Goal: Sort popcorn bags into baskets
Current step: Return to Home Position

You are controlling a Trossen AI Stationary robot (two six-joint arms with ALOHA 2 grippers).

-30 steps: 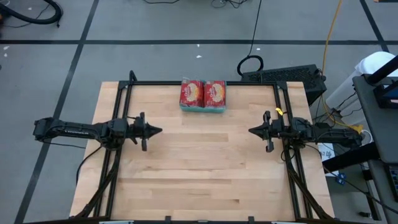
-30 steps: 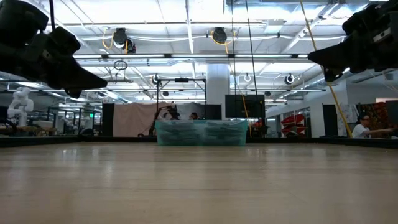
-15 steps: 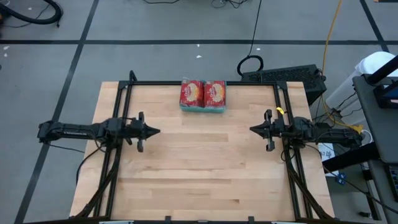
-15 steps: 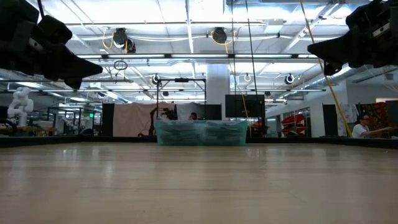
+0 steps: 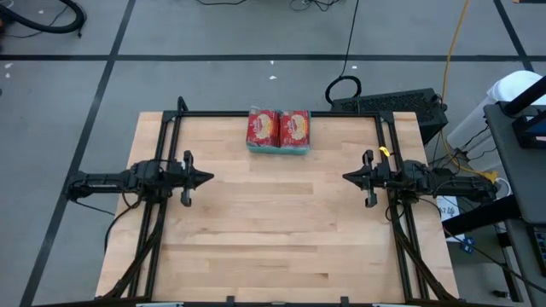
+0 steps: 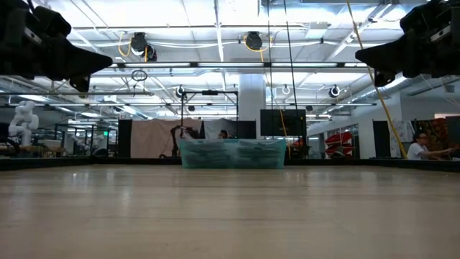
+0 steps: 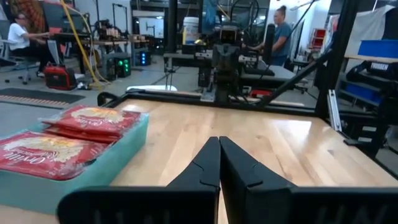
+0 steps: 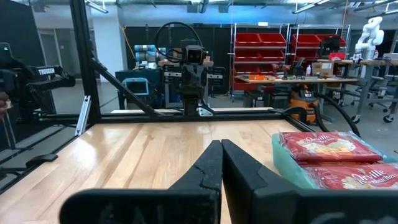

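A teal basket [image 5: 279, 148] stands at the middle of the table's far edge, filled with two piles of red popcorn bags [image 5: 279, 128] lying side by side. The basket also shows in the low view [image 6: 231, 153], and in both wrist views with the bags [image 7: 59, 134] [image 8: 333, 155] on top. My left gripper [image 5: 210, 178] hovers at the table's left side, shut and pointing level toward the right. My right gripper [image 5: 345, 178] hovers at the right side, shut and pointing level toward the left. Neither holds anything.
A black metal frame [image 5: 277, 113] runs around the table's far and side edges. The bare wooden tabletop [image 5: 277, 222] spreads between the two arms and toward the near edge. People [image 7: 278, 31] and equipment stand in the room beyond the table.
My left gripper has drawn back toward the table's left edge and risen, its tip coming up from a downward slant to level. It stays shut. The basket and bags have not moved.
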